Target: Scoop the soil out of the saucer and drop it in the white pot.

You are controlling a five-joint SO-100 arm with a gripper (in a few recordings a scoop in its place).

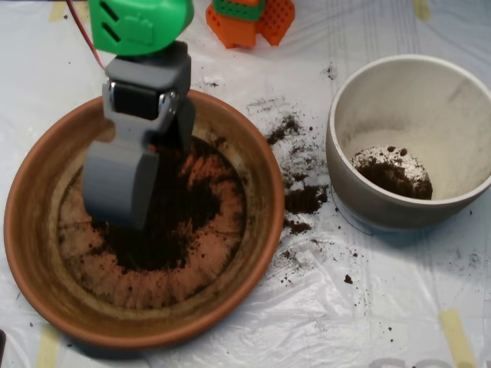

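A wide terracotta saucer [46,253] fills the left half of the overhead view. Dark soil [180,211] lies loose across its middle, thin enough that the ridged clay shows around it. My grey scoop [119,188] hangs over the saucer's left-centre, its lower end down at the soil; its two shells are wide open. The green and grey arm parts [142,46] reach in from the top. At the right stands the white pot [399,69], with a small heap of soil [395,172] on its floor.
Spilled soil crumbs [299,172] are scattered on the plastic sheet between saucer and pot. An orange printed part [249,19] sits at the top edge. Yellow tape strips [456,333] hold the sheet down at the lower right.
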